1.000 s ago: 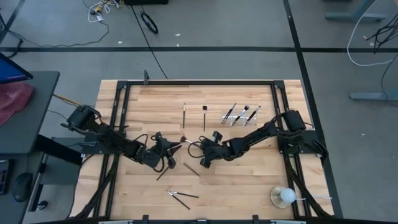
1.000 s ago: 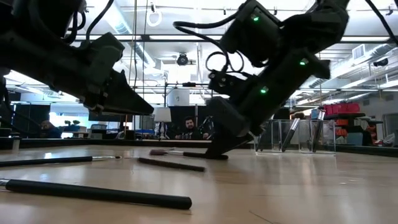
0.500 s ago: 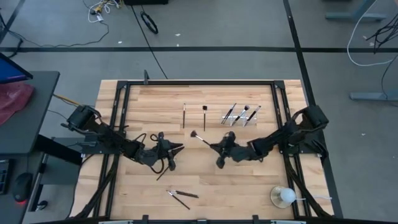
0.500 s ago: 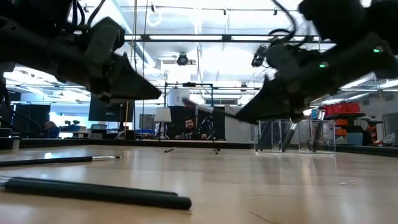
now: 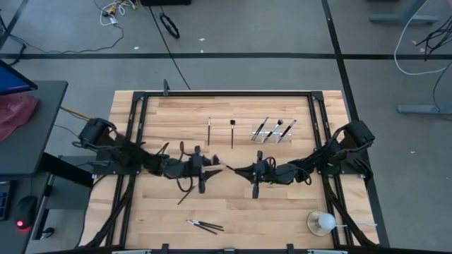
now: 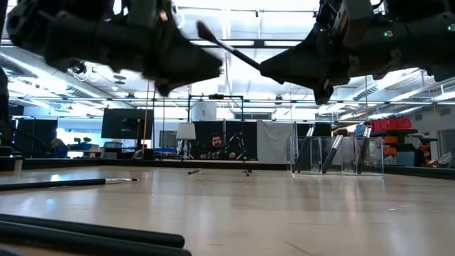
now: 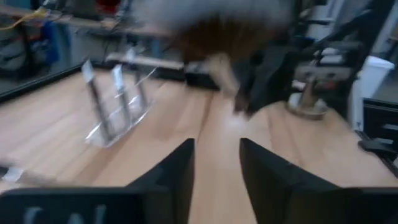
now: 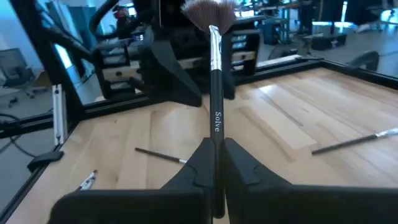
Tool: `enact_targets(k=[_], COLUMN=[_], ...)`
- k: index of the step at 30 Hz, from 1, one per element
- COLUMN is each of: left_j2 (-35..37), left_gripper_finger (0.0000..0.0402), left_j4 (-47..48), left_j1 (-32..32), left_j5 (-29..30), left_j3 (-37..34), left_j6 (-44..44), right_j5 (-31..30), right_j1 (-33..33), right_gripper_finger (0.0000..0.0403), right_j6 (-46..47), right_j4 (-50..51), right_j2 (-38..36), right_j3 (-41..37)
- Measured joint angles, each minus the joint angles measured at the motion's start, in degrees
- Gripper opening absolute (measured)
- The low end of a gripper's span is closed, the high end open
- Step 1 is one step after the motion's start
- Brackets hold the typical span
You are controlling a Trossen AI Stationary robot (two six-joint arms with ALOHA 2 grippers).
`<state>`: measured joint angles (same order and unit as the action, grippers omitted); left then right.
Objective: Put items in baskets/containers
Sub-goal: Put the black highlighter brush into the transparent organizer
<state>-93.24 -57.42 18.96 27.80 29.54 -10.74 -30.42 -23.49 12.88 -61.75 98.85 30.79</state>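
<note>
My right gripper [image 5: 240,170] is shut on a thin black makeup brush [image 8: 214,81] with a silver ferrule and a fan of brown bristles, held above the table's middle. The bristle end points at my left gripper [image 7: 216,165], which is open and faces it from close by; the blurred bristles [image 7: 214,31] show just beyond its fingers, apart from them. The clear tray [image 5: 274,130] stands at the far right with several brushes leaning in it. Two more brushes [image 5: 210,130] lie flat on the table left of the tray. My right gripper pinches the brush's black handle [image 8: 216,135] between its two fingers, which leave the tail end showing. The fingers come level from the table's right and lie along the brush. The brush sticks out ahead of them, slanting up [image 6: 227,46], lifted clear of the table.
A few loose brushes [image 5: 205,226] lie near the front edge, and one [image 5: 186,192] lies under my left arm. A round clear cup with a white ball [image 5: 321,223] stands at the front right. A black frame [image 5: 226,93] rims the table.
My right gripper has lifted the fan brush off the table and tipped from pointing down to level. My left gripper has risen and gone a little toward the right, up to the brush's bristle end.
</note>
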Motion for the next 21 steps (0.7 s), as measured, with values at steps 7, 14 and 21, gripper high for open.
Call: enact_targets(k=[7,14,21], left_j2=[-4.87,-6.87,-6.87], left_gripper_finger=[0.0212,0.0164,0.0050], left_j4=[-0.05,-1.60,-1.17], left_j1=[-1.50,-1.51,-1.37], left_j5=[-3.04,-3.02,-3.02], left_j3=[7.30,9.44,9.44], left_j6=[5.01,5.54,5.36], right_j5=[0.05,0.14,0.33], right_j1=[0.00,0.00,0.00], right_gripper_finger=[0.0009,0.0009,0.0022], right_j6=[-0.47,-0.42,-0.32], right_j4=[-0.36,-0.09,1.83], right_j2=[0.00,-0.07,-0.09], right_j3=[0.04,0.09,0.13])
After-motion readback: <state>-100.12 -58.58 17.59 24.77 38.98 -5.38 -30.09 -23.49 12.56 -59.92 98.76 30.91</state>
